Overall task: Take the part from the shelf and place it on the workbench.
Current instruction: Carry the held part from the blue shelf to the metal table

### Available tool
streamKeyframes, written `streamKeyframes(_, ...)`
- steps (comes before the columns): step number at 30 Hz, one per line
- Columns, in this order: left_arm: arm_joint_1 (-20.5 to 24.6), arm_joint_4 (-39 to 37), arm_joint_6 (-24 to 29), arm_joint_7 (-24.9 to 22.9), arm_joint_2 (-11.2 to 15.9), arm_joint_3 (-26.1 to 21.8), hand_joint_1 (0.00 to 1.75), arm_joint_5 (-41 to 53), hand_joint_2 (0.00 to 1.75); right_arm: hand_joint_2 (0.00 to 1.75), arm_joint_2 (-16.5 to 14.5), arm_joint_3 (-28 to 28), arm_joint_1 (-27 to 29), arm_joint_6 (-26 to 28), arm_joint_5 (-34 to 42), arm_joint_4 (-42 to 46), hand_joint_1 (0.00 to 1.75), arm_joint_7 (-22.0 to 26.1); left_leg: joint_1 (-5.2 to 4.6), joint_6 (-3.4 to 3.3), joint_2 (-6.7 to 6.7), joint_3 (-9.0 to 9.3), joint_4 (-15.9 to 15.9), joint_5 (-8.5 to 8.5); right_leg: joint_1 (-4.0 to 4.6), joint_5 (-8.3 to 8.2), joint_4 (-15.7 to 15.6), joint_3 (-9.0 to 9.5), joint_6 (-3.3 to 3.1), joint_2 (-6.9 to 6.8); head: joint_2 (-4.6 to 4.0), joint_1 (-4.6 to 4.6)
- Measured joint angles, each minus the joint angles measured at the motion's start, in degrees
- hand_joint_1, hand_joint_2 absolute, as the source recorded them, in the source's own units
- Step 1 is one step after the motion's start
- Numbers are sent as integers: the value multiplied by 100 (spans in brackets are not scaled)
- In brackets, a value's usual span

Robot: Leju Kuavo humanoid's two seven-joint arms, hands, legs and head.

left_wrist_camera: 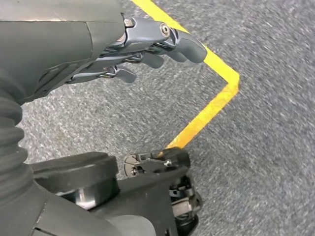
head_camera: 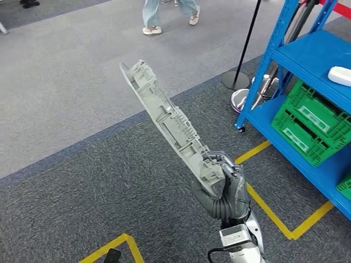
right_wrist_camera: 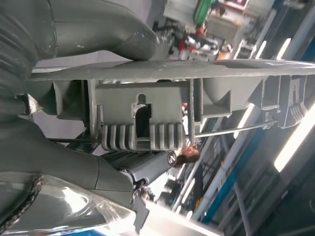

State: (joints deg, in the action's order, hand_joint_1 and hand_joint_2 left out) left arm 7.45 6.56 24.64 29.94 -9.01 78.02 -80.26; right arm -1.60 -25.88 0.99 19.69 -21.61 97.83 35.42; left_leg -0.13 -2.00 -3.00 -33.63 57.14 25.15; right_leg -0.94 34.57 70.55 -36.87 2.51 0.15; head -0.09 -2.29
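Step in hand: the part (head_camera: 168, 118) was already off the shelf (head_camera: 304, 60) and being carried; judged from the head view, this was the transfer leg of the task, with the placing not yet done.

Right hand: the right hand (head_camera: 223, 186) gripped the part at its lower end, fingers (head_camera: 225, 164) wrapped over the ribbed edge and thumb beneath; the right wrist view showed the same moulding (right_wrist_camera: 156, 105) clamped between thumb and fingers.

Part: a long grey plastic moulding with ribs and clips, held up at a slant over the grey carpet (head_camera: 83, 181), its free end pointing away from the robot and well apart from the blue shelf.

Left hand: the left hand (left_wrist_camera: 111, 54) hung beside the body, holding nothing, fingers (left_wrist_camera: 185, 46) loosely extended over the yellow floor line (left_wrist_camera: 208, 105).

Surroundings: green crates (head_camera: 314, 118) sat on the shelf; a person's legs (head_camera: 169, 13) walked across the far side of the floor.

Next move: no counter was in sight, so the robot likely needed to turn or walk until it came into view, keeping the grip firm; the long free end could swing, so it called for slow steps and a level set-down.
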Motion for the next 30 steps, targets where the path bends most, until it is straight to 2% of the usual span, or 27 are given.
streamKeyframes(1,0,0,4,-1,-4,2,0,15,175,175,1,1,-3,-3,-2,-5,175,-2,14,19,-83,-2,36,14,-30,-250,-341,116,23,54,0,1)
streamKeyframes(2,5,0,11,-2,-5,4,0,31,175,175,1,1,-11,-9,-7,-11,175,-5,20,51,-165,-22,90,37,-59,-425,-672,246,49,182,0,4)
streamKeyframes(3,12,0,16,-4,-9,7,0,44,175,175,1,1,-23,-15,-13,-15,175,-4,27,84,-237,-64,154,56,-83,-501,-924,364,53,302,0,12)
streamKeyframes(5,20,0,31,-8,-16,10,0,55,175,175,1,1,-40,-30,-27,-25,175,-7,32,140,-334,-155,241,62,-94,-460,-1081,453,29,459,0,18)
streamKeyframes(7,6,0,48,-9,-27,13,0,56,175,175,1,1,-45,-38,-43,-30,175,-16,52,185,-412,-208,248,27,-77,-460,-1075,448,-32,387,0,14)
streamKeyframes(8,-6,0,55,-9,-31,14,0,55,175,175,0,1,-50,-40,-52,-32,175,-22,55,207,-410,-226,261,31,-78,-472,-1077,446,-67,328,0,13)
streamKeyframes(9,-12,0,63,-9,-37,15,0,54,175,175,-2,1,-57,-43,-63,-35,175,-29,51,236,-328,-267,328,73,-76,-485,-1078,444,-111,256,0,-1)
streamKeyframes(10,-13,0,70,-9,-42,16,0,52,175,175,-5,-1,-63,-45,-72,-37,175,-34,44,259,-191,-345,493,173,-76,-495,-1086,446,-147,178,0,-18)
streamKeyframes(12,-2,0,80,-9,-52,18,0,49,175,175,-10,-2,-72,-48,-87,-40,175,-37,35,297,128,-629,1135,507,-53,-496,-1093,448,-190,17,0,-54)
streamKeyframes(13,0,0,83,-9,-57,19,0,48,175,175,-10,-1,-74,-48,-91,-44,175,-39,39,305,198,-790,1508,666,-37,-492,-1092,447,-198,-67,0,-56)
streamKeyframes(14,-3,0,83,-9,-62,19,0,46,175,175,-10,-1,-74,-48,-93,-50,175,-42,40,302,230,-900,1777,756,-24,-488,-1092,447,-203,-152,0,-57)
streamKeyframes(15,-7,0,83,-8,-67,20,0,44,175,175,-10,-3,-74,-48,-95,-56,175,-44,38,289,243,-920,1863,747,-12,-485,-1092,447,-208,-237,0,-58)
streamKeyframes(16,-10,0,85,-7,-69,20,0,40,175,175,-11,-10,-76,-48,-97,-62,175,-45,31,264,256,-825,1716,633,-2,-483,-1092,450,-210,-316,0,-57)
streamKeyframes(17,-11,0,87,-4,-70,20,0,36,175,175,-11,-18,-80,-48,-99,-64,175,-45,13,225,304,-631,1372,450,6,-480,-1094,457,-212,-392,0,-57)
streamKeyframes(19,-3,0,93,4,-71,21,0,32,175,175,-15,-29,-96,-48,-102,-65,175,-45,-69,130,545,-216,599,205,25,-471,-1099,469,-204,-521,0,-57)
streamKeyframes(20,2,0,96,8,-72,22,0,29,175,175,-16,-30,-104,-47,-103,-65,175,-45,-112,89,643,-102,362,165,34,-469,-1104,470,-191,-580,0,-55)
streamKeyframes(21,3,0,98,10,-72,22,0,23,175,175,-17,-31,-113,-46,-103,-67,175,-46,-147,58,688,-69,262,179,40,-470,-1115,472,-174,-639,0,-56)
streamKeyframes(23,-12,0,103,11,-72,22,0,10,175,175,-21,-39,-134,-47,-104,-71,175,-49,-150,-1,583,-79,201,147,39,-466,-1139,477,-120,-739,0,-56)
streamKeyframes(24,-20,0,104,11,-73,22,0,6,175,175,-25,-44,-147,-48,-105,-76,175,-51,-136,-32,522,-67,161,120,32,-430,-1117,468,-93,-680,0,-52)
streamKeyframes(25,-18,0,105,11,-76,22,0,4,175,175,-27,-49,-161,-48,-105,-80,175,-53,-119,-68,462,-55,122,89,27,-347,-1011,421,-74,-552,0,-43)
streamKeyframes(27,2,0,106,13,-85,23,0,1,175,175,-28,-57,-176,-46,-110,-94,175,-51,-100,-117,337,-46,87,52,19,-48,-457,164,-61,-201,0,-12)
streamKeyframes(28,10,0,105,13,-87,23,0,-1,175,175,-28,-61,-178,-46,-113,-103,175,-49,-101,-130,268,-54,90,45,22,107,-78,-22,-59,-100,0,-2)
streamKeyframes(29,11,0,105,13,-90,24,0,-2,175,175,-28,-64,-174,-46,-116,-115,175,-48,-103,-135,191,-58,94,42,26,195,228,-186,-56,-51,0,6)
streamKeyframes(30,9,0,104,13,-92,25,0,-2,175,175,-28,-67,-172,-46,-118,-130,175,-50,-105,-137,110,-60,101,41,30,181,368,-277,-56,-29,0,6)
